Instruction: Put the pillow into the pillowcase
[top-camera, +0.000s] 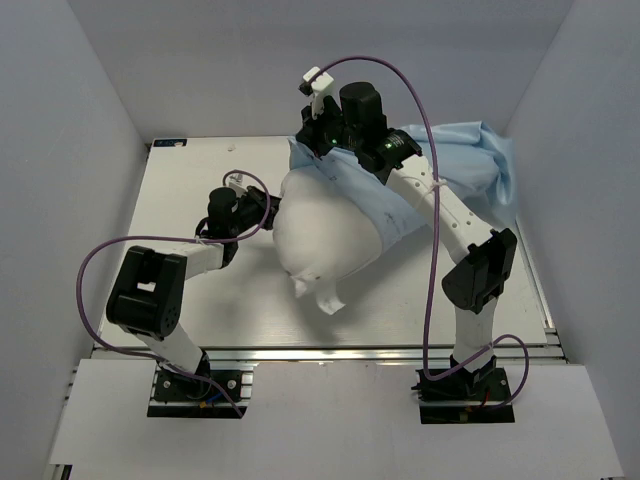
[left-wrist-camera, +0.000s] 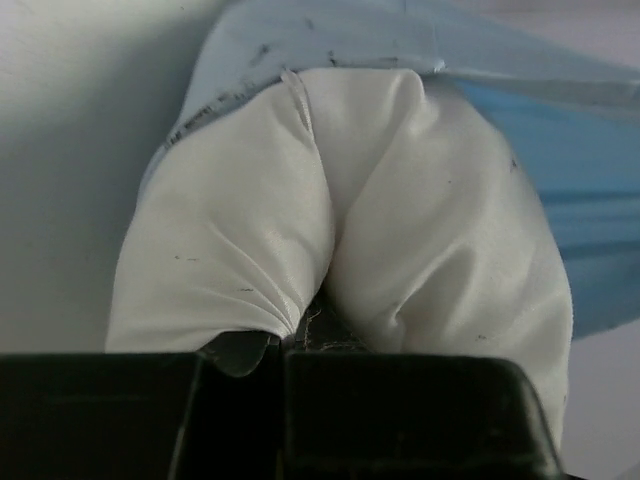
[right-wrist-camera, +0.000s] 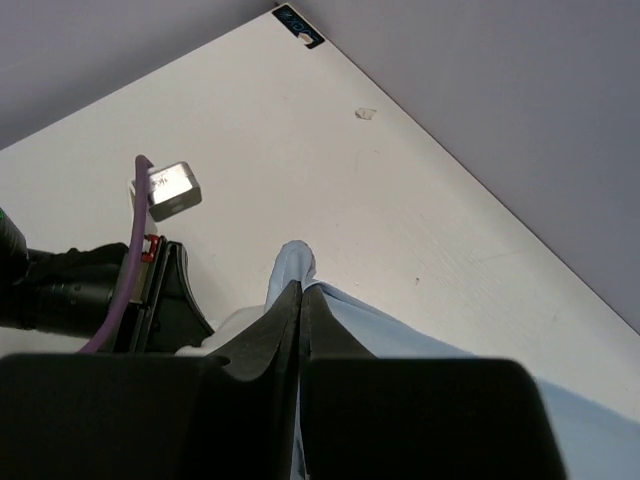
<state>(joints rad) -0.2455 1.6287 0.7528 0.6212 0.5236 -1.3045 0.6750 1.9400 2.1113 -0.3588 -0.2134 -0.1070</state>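
Observation:
The plump white pillow (top-camera: 325, 240) lies mid-table, its far end tucked into the mouth of the light blue pillowcase (top-camera: 465, 165). The rest of the pillowcase bunches toward the back right. My left gripper (top-camera: 268, 212) is shut on a pinched fold of the pillow's left edge. In the left wrist view the pillow (left-wrist-camera: 300, 230) bulges on both sides of my left gripper (left-wrist-camera: 285, 345), with the pillowcase (left-wrist-camera: 570, 170) behind. My right gripper (top-camera: 313, 142) is shut on the pillowcase's left opening edge. In the right wrist view the pillowcase hem (right-wrist-camera: 296, 262) pokes out above my right gripper (right-wrist-camera: 301, 292).
Grey enclosure walls (top-camera: 80, 120) close in the white table (top-camera: 200, 180) on the left, back and right. Purple cables (top-camera: 425, 150) loop over both arms. My left arm's wrist (right-wrist-camera: 70, 290) sits close beside the right gripper. A small speck (right-wrist-camera: 365, 114) lies on the table.

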